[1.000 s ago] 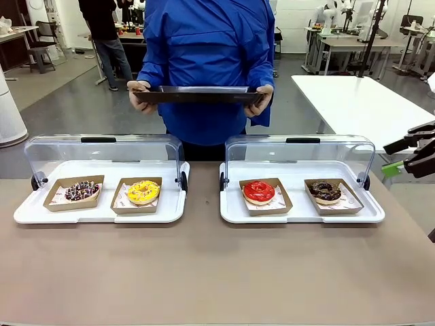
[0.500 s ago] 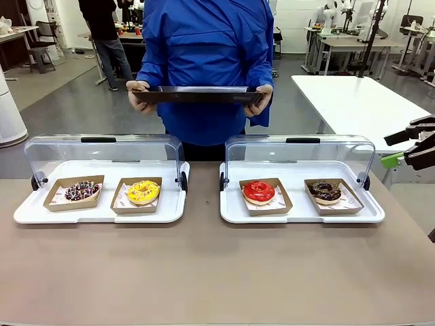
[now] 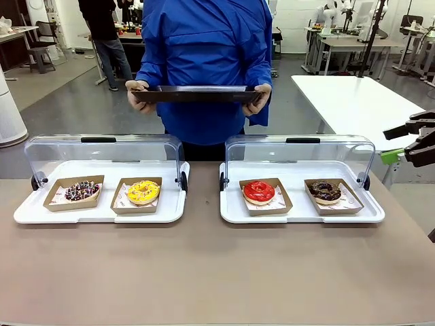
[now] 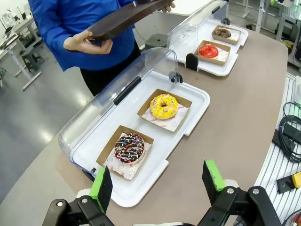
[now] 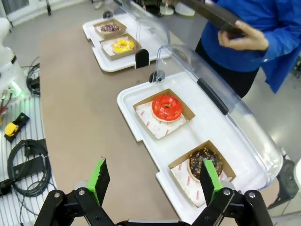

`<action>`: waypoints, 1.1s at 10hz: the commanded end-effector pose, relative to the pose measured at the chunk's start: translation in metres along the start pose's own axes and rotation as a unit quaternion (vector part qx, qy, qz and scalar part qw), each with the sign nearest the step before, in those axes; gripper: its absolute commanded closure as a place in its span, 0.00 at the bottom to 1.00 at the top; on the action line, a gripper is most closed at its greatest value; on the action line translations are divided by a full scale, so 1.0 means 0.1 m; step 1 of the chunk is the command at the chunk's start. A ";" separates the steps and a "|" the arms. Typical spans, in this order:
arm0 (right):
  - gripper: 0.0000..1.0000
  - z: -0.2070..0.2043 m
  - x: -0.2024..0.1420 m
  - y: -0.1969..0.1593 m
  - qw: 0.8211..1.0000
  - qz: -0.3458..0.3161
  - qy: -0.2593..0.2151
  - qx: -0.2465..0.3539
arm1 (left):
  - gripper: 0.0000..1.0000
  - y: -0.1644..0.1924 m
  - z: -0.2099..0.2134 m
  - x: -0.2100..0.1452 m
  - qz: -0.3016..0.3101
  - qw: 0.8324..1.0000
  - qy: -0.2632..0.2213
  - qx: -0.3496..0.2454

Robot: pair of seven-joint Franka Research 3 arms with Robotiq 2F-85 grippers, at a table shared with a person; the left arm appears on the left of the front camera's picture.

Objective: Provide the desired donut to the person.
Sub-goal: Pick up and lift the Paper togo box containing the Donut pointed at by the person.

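The person (image 3: pixel 204 47) in a bright blue jacket stands at the far side, holding a dark flat tray (image 3: pixel 197 94) in both hands. Each donut lies in its own cardboard box: a chocolate sprinkled donut (image 3: pixel 82 190) and a yellow donut (image 3: pixel 143 191) on the left, a red donut (image 3: pixel 259 191) and a dark chocolate donut (image 3: pixel 325 191) on the right. My right gripper (image 3: pixel 401 141) hovers open off the table's right edge. In the right wrist view the chocolate donut (image 5: pixel 205 163) and the red donut (image 5: pixel 166 107) lie beyond this gripper's fingertips. My left gripper (image 4: pixel 156 181) is open off to the side of the sprinkled donut (image 4: pixel 129 147) and the yellow donut (image 4: pixel 163 105).
Both white display trays (image 3: pixel 170 210) (image 3: pixel 370 214) have clear lids (image 3: pixel 102 153) (image 3: pixel 299 155) swung up at the back. Bare brown tabletop (image 3: pixel 204 272) lies in front. A white table (image 3: pixel 353 102) stands at the far right. Cables (image 5: pixel 21 160) lie beside the table.
My right gripper has risen slightly at the picture's right edge. The person, the dark tray and the donuts have stayed put.
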State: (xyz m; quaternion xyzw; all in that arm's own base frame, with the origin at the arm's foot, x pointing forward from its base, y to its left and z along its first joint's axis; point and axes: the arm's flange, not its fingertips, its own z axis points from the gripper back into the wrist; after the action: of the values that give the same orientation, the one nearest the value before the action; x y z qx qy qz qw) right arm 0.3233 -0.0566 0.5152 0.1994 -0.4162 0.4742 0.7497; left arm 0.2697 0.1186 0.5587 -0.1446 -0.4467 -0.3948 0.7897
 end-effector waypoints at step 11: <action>0.00 0.00 0.00 0.00 1.000 0.000 0.000 0.000 | 0.00 0.00 0.00 0.00 0.000 1.000 0.000 0.000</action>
State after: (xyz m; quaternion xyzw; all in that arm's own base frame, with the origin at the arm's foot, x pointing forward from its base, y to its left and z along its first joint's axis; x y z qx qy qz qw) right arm 0.3206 -0.0563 0.5166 0.1944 -0.4113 0.4707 0.7559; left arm 0.2699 0.1184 0.5587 -0.1464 -0.4477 -0.3912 0.7907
